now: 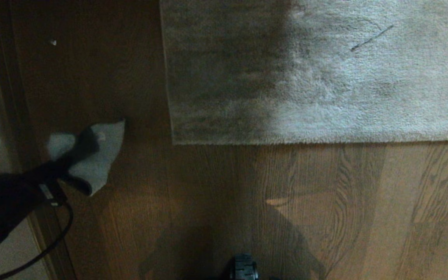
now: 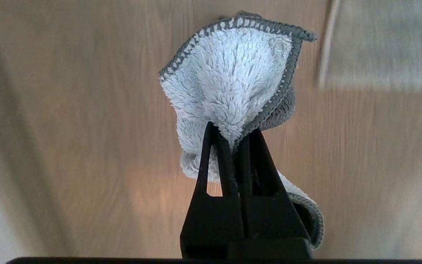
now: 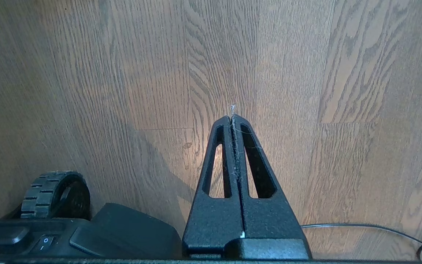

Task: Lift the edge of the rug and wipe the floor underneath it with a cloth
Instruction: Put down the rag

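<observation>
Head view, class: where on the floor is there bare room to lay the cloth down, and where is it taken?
Bare floor runs wide below the rug edge, and a narrower strip lies between the rug's side border and the dark frame on the left. The rug fills the upper right. The left gripper, clamping the cloth, crowds the lower left.

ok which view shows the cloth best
The left wrist view: the cloth fills the middle, its fluffy pile and stitched grey border plain, clamped in the left pincer. The head view shows it small and dim, above the floor. The right wrist view shows none of it.
</observation>
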Robot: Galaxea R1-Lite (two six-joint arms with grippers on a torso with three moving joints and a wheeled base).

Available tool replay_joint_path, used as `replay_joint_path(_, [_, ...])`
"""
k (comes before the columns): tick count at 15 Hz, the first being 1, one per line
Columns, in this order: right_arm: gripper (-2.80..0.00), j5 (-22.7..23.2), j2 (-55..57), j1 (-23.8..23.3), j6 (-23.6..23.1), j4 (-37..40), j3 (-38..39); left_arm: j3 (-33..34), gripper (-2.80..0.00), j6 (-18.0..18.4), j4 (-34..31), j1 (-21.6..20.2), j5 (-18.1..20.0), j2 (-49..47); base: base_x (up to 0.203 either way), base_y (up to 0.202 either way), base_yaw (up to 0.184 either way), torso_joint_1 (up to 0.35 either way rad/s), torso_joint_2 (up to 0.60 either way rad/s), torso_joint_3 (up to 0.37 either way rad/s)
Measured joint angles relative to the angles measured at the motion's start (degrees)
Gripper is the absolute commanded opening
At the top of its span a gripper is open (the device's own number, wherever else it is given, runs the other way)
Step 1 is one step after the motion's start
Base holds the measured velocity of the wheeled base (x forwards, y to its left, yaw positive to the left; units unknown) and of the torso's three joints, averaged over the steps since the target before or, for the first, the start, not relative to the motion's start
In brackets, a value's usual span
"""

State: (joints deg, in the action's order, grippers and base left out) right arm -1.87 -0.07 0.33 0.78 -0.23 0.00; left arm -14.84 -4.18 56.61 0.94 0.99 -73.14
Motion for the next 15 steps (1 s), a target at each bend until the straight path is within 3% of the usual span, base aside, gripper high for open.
replay_joint_path(4, [-2.80, 0.02, 0.00, 0.00, -0.01, -0.01, 0.00, -3.77, -2.80, -3.39, 16.09, -1.53, 0.06, -14.05, 0.000, 0.000, 0.000, 0.000, 0.00, 0.000])
replay_joint_path(7, [-2.80, 0.02, 0.00, 0.00, -0.01, 0.01, 0.00, -5.86, -2.80, -5.74, 24.71, -3.49, 1.55, -21.36, 0.000, 0.000, 0.000, 0.000, 0.00, 0.000])
replay_joint_path(10, [-2.80, 0.02, 0.00, 0.00, -0.01, 0.00, 0.00, -6.23, -2.80, -6.72, 25.52, -4.26, 3.85, -24.63, 0.000, 0.000, 0.000, 0.000, 0.00, 0.000])
replay_joint_path(15, [-2.80, 0.02, 0.00, 0.00, -0.01, -0.01, 0.00, -6.73, -2.80, -6.93, 28.47, -4.18, 4.08, -27.70, 0.000, 0.000, 0.000, 0.000, 0.00, 0.000])
